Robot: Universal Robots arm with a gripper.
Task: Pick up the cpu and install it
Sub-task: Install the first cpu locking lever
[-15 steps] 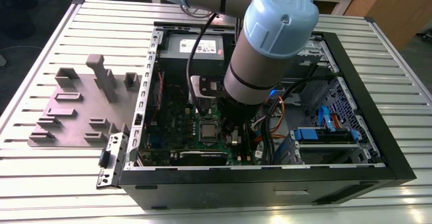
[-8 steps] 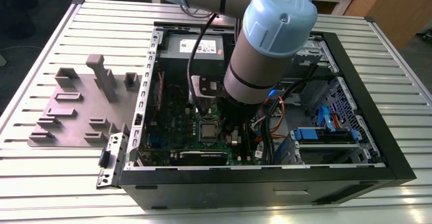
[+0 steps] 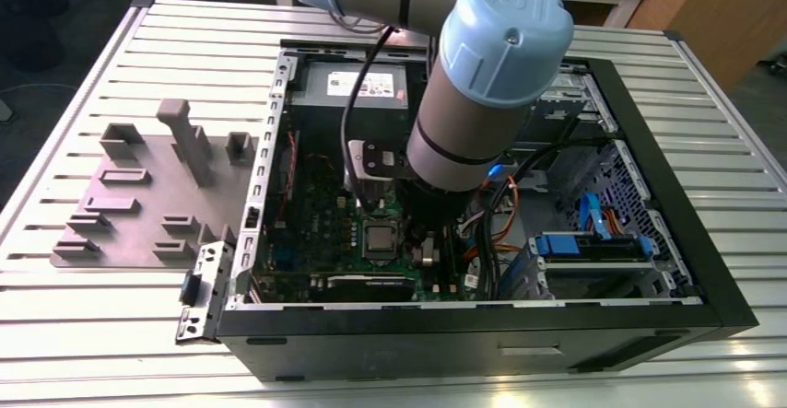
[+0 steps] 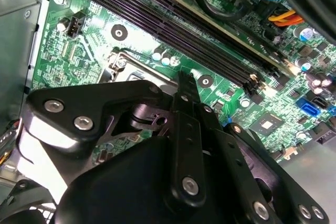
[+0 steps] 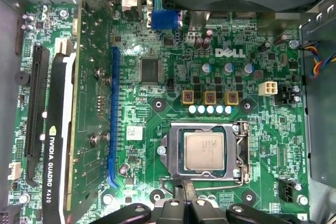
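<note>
The cpu [image 5: 203, 151] is a small square chip with a silvery-grey top. It lies flat in the silver socket frame [image 5: 239, 153] on the green motherboard [image 5: 157, 51]. In the exterior view the cpu [image 3: 379, 238] shows low in the open computer case, just to the exterior view's left of the arm's wrist [image 3: 433, 201]. My gripper [image 5: 185, 196] hovers at the socket's edge beside the chip, shut, with nothing between its fingers. Its black linkage [image 4: 105, 108] hangs over the board.
A graphics card [image 5: 55, 145] stands on edge along the board. Memory slots [image 4: 173, 24] run beside the socket. Orange and blue cables [image 3: 504, 205] and a drive cage [image 3: 591, 247] crowd the exterior view's right. A grey fixture plate [image 3: 135, 205] lies outside the black case [image 3: 492, 343].
</note>
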